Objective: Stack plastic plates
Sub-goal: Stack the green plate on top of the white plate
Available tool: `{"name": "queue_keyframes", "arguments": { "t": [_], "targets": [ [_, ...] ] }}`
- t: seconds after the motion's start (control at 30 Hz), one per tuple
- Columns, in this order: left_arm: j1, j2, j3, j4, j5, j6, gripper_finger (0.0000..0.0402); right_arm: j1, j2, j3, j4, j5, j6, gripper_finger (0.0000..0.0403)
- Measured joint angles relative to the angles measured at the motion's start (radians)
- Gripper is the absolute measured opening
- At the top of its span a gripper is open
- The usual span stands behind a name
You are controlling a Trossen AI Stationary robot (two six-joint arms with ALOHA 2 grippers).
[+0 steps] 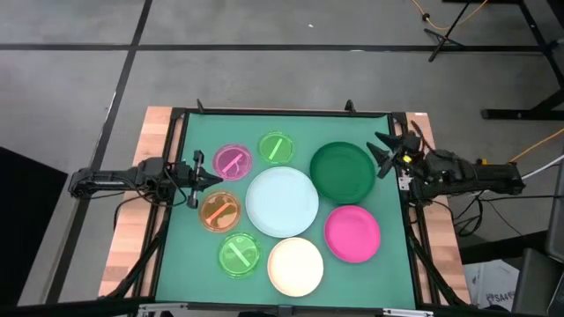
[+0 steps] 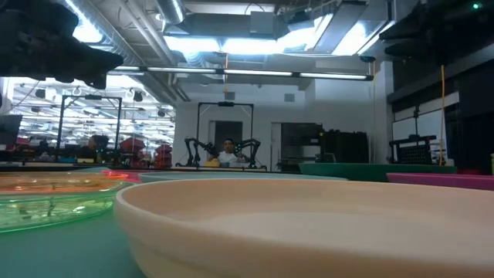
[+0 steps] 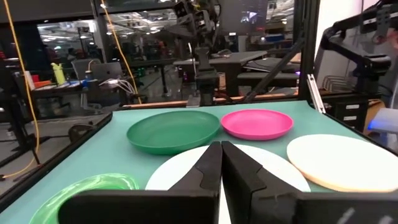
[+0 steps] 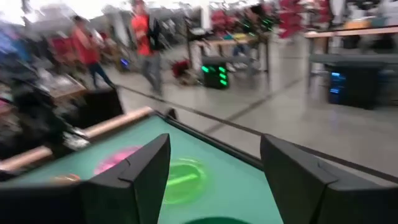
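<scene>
Eight round plates lie flat on the green mat (image 1: pixel 185 255). At the back are the translucent pink plate (image 1: pixel 232 161), a lime green plate (image 1: pixel 276 148) and the dark green plate (image 1: pixel 342 171). The pale blue-white plate (image 1: pixel 282 201) is in the middle. The orange plate (image 1: pixel 219 210), a second lime green plate (image 1: pixel 239 254), the cream plate (image 1: pixel 295 266) and the hot pink plate (image 1: pixel 352 233) lie nearer. My left gripper (image 1: pixel 215 179) is shut and empty, between the pink and orange plates. My right gripper (image 1: pixel 381 154) is open and empty, beside the dark green plate's right rim.
A black frame (image 1: pixel 282 113) runs round the mat, with wooden table strips (image 1: pixel 132 229) outside it. In the low view the cream plate (image 2: pixel 309 224) fills the foreground. People show in the room beyond the table's far edge (image 4: pixel 146 43).
</scene>
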Motion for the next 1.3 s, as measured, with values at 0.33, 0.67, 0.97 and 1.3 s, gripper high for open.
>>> {"name": "queue_keyframes", "arguments": {
  "t": [0.33, 0.67, 0.97, 1.3],
  "targets": [
    [0.000, 0.000, 0.000, 0.002, 0.000, -0.001, 0.0004, -0.313, 0.299, 0.242, -0.279, -0.173, 0.048, 0.0239],
    [0.000, 0.000, 0.000, 0.002, 0.000, -0.001, 0.0004, -0.741, 0.625, 0.334, -0.353, -0.616, -0.031, 0.0239],
    [0.000, 0.000, 0.000, 0.002, 0.000, -0.002, 0.0004, -0.923, 0.898, 0.353, -0.350, -0.769, -0.156, 0.0239],
    [0.000, 0.000, 0.000, 0.002, 0.000, -0.005, 0.0004, -0.959, 1.071, 0.353, -0.350, -0.796, -0.264, 0.0239]
  ]
}}
